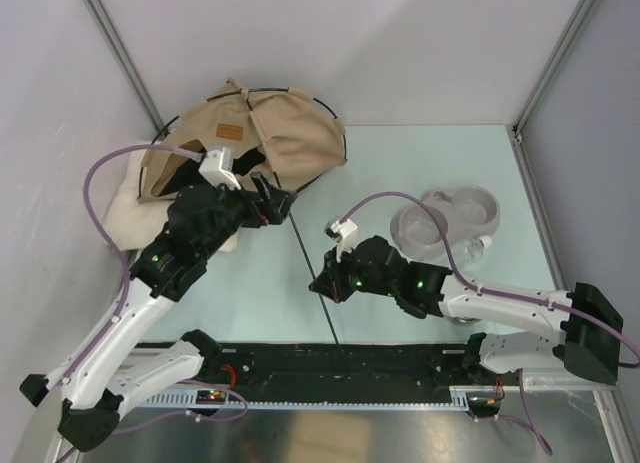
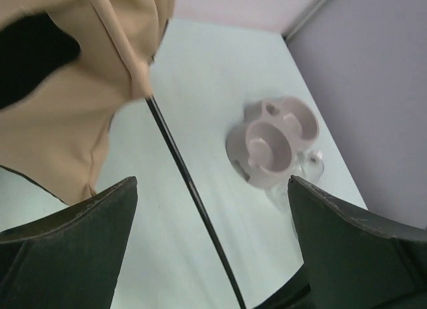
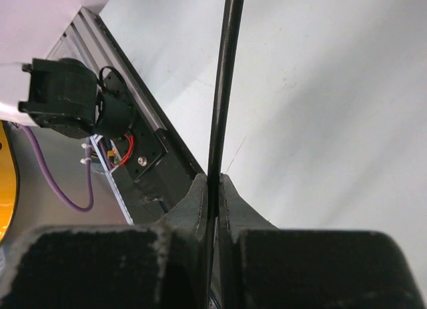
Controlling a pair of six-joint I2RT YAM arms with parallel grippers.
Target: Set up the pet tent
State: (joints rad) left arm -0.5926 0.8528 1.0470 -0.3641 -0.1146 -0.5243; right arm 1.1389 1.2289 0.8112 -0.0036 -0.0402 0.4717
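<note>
The pet tent (image 1: 275, 133) lies slumped at the back left, tan fabric with a curved dark pole round its rim and a small brown label. One thin dark pole (image 1: 308, 253) runs from its fabric toward the near edge. My left gripper (image 1: 276, 205) is open just in front of the tent. In the left wrist view its fingers (image 2: 100, 222) stand wide apart, with the pole (image 2: 190, 189) passing untouched between them below the tan fabric (image 2: 73, 102). My right gripper (image 1: 325, 283) is shut on the pole (image 3: 223, 89) lower down, both pads (image 3: 199, 195) pressed against it.
A fluffy cream cushion (image 1: 125, 213) lies under the tent's left side. A grey double pet bowl (image 1: 450, 218) sits at the right, a small clear object (image 1: 482, 245) beside it. Walls close in the back and sides. A black rail (image 1: 330, 368) runs along the near edge.
</note>
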